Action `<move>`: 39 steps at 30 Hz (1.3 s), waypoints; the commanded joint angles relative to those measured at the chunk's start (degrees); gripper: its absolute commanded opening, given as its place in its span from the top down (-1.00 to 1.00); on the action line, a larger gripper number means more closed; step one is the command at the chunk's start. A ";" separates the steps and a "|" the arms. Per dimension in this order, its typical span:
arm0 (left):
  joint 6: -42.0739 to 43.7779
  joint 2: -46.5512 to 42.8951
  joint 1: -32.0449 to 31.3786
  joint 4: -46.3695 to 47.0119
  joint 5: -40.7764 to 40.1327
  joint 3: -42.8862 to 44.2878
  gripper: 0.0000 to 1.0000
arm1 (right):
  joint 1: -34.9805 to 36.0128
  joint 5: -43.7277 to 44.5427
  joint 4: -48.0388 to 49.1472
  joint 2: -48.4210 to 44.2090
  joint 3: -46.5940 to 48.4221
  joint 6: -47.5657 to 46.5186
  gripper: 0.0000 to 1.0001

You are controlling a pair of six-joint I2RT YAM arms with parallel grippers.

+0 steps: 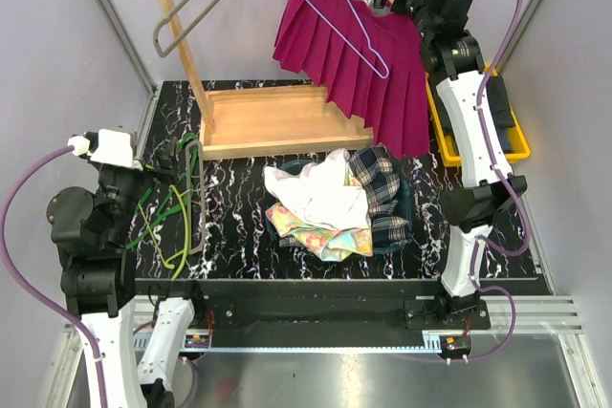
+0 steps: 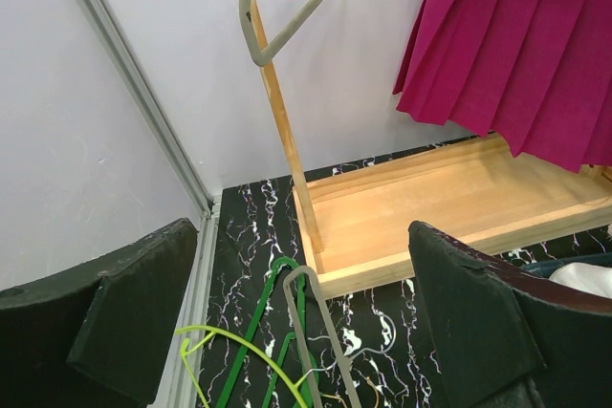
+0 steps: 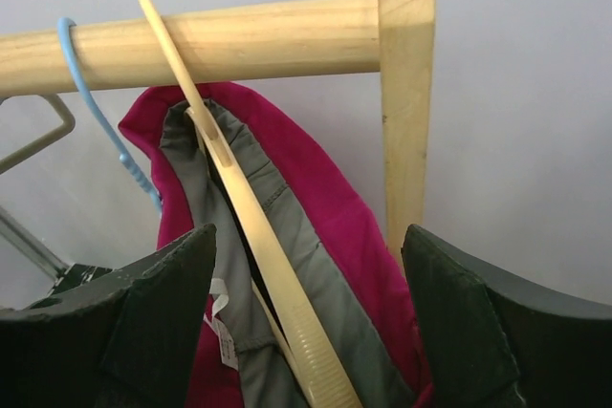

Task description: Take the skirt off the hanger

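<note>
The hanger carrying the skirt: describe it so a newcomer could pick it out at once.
Find the wooden rail atop the rack. The magenta skirt hangs near its right end. Its cream hanger is flat and broad, unlike the thin blue hanger and the grey hanger beside it.

**Skirt on hanger: condition and position**

Skirt (image 1: 356,64): magenta, pleated from waist to hem, pleats sharp and fanning outward toward the bottom. The inside of the waistband is lined in grey, and a small white label shows on that lining in the right wrist view. The garment hangs full length and slightly slanted, with the hem lower on the right side in the overhead view. The hem hangs clear above the rack's wooden base (image 2: 430,198).

Hanger (image 3: 253,222): cream plastic with a flat, slotted arm. Its hook sits over the wooden rail (image 3: 239,40), close to the rail's end post. The arm runs down inside the waistband, so the skirt is still on it.
</note>
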 commanded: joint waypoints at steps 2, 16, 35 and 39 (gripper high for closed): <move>0.39 -0.43 0.23 3.19 -1.14 -0.51 -0.98 | 0.16 -5.09 0.72 1.16 1.71 2.30 -0.69; 0.22 -0.43 0.23 3.80 -1.49 -0.51 -0.98 | 0.25 -12.74 -2.18 3.54 3.12 6.25 -0.16; 0.39 -0.61 0.23 3.36 -1.67 0.11 -0.98 | 0.25 -6.06 5.46 1.96 8.82 5.11 1.00; 0.57 -0.78 0.23 3.36 -1.67 0.02 -0.98 | 0.25 -4.92 7.31 1.69 12.25 2.40 1.00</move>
